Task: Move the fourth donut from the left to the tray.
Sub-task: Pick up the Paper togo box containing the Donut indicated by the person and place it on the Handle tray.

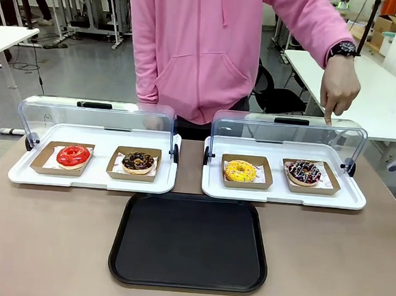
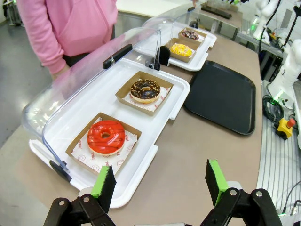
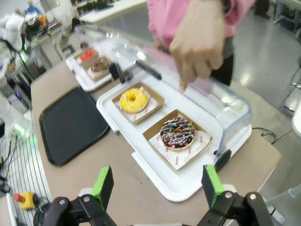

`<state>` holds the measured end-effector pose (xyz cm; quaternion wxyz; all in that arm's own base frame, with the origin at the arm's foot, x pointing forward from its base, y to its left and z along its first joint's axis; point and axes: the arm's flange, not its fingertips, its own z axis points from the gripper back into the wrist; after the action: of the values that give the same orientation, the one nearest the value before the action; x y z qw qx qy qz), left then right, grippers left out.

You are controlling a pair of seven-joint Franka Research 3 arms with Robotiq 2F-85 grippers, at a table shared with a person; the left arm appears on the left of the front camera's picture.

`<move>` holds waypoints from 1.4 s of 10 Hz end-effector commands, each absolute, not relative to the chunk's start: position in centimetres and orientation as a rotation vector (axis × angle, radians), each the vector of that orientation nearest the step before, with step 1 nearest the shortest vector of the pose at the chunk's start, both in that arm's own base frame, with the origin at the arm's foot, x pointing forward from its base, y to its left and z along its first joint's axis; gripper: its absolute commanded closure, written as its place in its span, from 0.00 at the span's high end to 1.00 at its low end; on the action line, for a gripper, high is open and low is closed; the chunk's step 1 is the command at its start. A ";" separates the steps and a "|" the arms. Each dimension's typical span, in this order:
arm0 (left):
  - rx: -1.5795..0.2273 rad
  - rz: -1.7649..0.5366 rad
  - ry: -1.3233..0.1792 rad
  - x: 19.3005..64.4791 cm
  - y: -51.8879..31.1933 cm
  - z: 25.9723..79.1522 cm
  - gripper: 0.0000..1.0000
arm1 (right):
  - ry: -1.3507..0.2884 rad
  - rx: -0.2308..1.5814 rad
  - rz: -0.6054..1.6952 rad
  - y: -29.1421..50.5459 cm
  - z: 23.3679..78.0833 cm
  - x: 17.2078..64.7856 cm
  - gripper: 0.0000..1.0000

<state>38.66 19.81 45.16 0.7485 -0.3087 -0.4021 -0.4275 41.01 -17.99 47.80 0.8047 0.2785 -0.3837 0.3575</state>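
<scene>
Right tool (image 3: 157, 186) – jaws wide apart, nothing between them – hangs over the near edge of the surface (image 1: 39, 245). Fourth donut (image 3: 178, 133) lies directly ahead of it and a little below, slightly to the right of the tool's centre line in the right wrist view. It is seated in its square cardboard holder (image 3: 155, 128), at the right end of the right-hand white display tray (image 3: 188, 186). A ring has no long axis; the holder, however, sits cornerwise to the tool, one corner pointing back at it. Judgement: the approach is short and straight, but the jaws would meet the holder's sides only after a wrist turn. Clear lid (image 3: 225, 103) stands raised behind the donut, and a person's hand (image 3: 197, 42) points down over it. Yellow donut (image 3: 132, 100) sits just beside, in its own holder. Black tray (image 1: 190, 243) lies apart toward the middle, bare. Left tool (image 2: 160, 181) – likewise wide open and empty – is at the opposite end; the right arm is plainly nearer.
</scene>
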 end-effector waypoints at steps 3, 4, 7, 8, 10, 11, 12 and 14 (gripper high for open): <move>-0.685 -0.944 -0.890 38.6 19.9 45.2 1.00 | -0.477 0.390 1.080 -11.1 46.5 44.7 1.00; -0.685 -0.944 -0.890 38.6 19.9 45.2 1.00 | -0.414 0.354 1.138 -9.7 44.9 45.0 1.00; -0.685 -0.944 -0.890 38.6 19.9 45.2 1.00 | -0.296 0.202 1.338 -6.9 40.7 45.2 1.00; -0.685 -0.944 -0.890 38.6 19.9 45.2 1.00 | -0.271 0.177 1.382 -6.0 39.3 45.1 1.00; -0.685 -0.944 -0.890 38.6 19.9 45.2 1.00 | -0.276 0.077 1.462 -4.6 37.0 45.2 1.00; -0.685 -0.944 -0.890 38.6 19.9 45.2 1.00 | -0.336 0.063 1.464 -4.2 36.8 44.9 1.00; -0.685 -0.944 -0.890 38.6 19.9 45.2 1.00 | -0.246 0.153 1.409 -4.8 38.0 45.3 1.00; -0.685 -0.944 -0.890 38.6 19.9 45.2 1.00 | -0.246 0.153 1.409 -4.8 38.0 45.3 1.00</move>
<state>38.68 19.86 45.02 0.7493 -0.3096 -0.4010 -0.4265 45.01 -4.56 37.26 0.7473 0.0606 -0.1163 0.6514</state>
